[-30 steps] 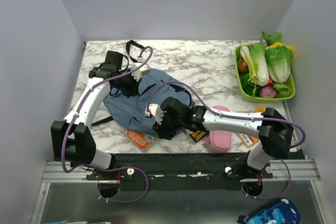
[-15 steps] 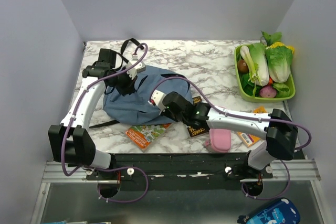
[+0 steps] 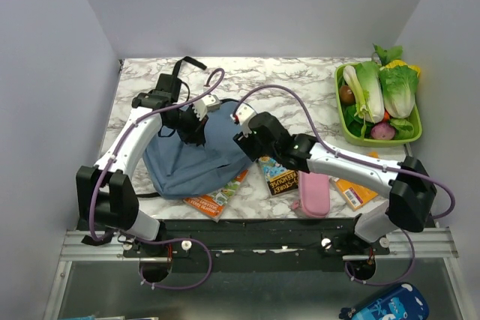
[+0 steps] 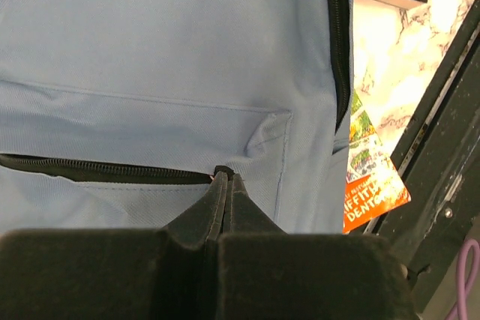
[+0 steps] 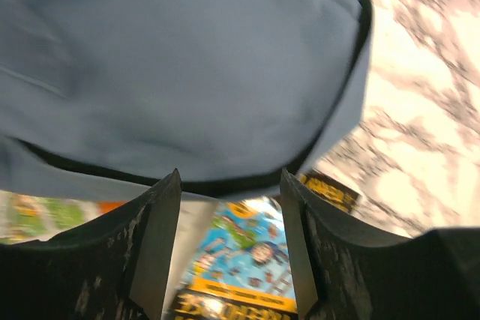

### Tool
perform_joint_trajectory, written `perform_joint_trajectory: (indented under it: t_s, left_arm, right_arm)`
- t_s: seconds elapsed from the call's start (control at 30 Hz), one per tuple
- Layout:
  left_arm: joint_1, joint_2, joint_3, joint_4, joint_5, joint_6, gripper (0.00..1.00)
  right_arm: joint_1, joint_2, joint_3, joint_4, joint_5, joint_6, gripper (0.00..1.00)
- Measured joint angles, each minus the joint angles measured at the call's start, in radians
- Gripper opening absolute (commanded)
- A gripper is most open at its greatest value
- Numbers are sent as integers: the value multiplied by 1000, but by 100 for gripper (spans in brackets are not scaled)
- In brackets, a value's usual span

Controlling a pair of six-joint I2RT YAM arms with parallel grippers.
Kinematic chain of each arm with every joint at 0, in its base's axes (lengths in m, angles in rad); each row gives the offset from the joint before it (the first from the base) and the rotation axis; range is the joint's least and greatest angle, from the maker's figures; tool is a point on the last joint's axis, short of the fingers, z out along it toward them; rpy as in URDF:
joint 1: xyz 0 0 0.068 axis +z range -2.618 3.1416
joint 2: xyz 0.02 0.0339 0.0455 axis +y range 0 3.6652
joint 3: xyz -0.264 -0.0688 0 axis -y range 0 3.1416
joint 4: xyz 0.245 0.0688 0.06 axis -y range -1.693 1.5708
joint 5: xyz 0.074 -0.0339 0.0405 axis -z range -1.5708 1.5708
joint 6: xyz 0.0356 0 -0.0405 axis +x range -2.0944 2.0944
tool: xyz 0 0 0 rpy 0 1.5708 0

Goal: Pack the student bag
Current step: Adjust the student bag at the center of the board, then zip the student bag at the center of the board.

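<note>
The student bag point(image 3: 184, 161), dusty-blue and soft, lies left of centre with a black strap point(image 3: 182, 67) trailing toward the back. My left gripper point(image 3: 196, 127) rests on its upper part. In the left wrist view the left gripper point(image 4: 223, 177) is shut on a small black zipper pull at the end of the bag's front pocket zipper point(image 4: 90, 170). My right gripper point(image 3: 244, 129) is open at the bag's right edge. In the right wrist view the right gripper point(image 5: 229, 177) hovers over the bag's rim point(image 5: 187, 58) and a blue picture book point(image 5: 240, 260), holding nothing.
An orange book point(image 3: 217, 198) sticks out from under the bag's near edge. The blue book point(image 3: 281, 177), a pink pencil case point(image 3: 315, 195) and another orange book point(image 3: 352, 189) lie to the right. A green tray point(image 3: 411, 139) of vegetables stands at the back right.
My right gripper has moved from the bag's near edge toward the back, to its right side. The left gripper shifted right and nearer with the bag. More of the books now shows.
</note>
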Motion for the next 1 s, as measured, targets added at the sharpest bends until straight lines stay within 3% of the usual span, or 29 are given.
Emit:
perform_joint_trajectory:
  t_s: [0.2,0.4,0.8,0.9,0.93,1.0]
  left_arm:
    - [-15,53,0,68,0,-55,0]
    - [-15,47,-25,105,0,-72,0]
    - [-7,-21,-73,111,-8,-74,0]
    - [-6,-23,-73,111,-8,-74,0]
    - [-6,-23,-73,110,-8,-74,0]
    - [-5,-23,-73,109,-8,-74,0]
  right_arm:
    - [0,-24,13,165,-214,154,68]
    - [0,59,-20,384,-373,245,68]
    - [0,240,-20,483,-454,279,66]
    - [0,256,-17,499,-454,278,59]
    - [0,259,-17,502,-454,278,45]
    - [0,263,-16,510,-455,277,31]
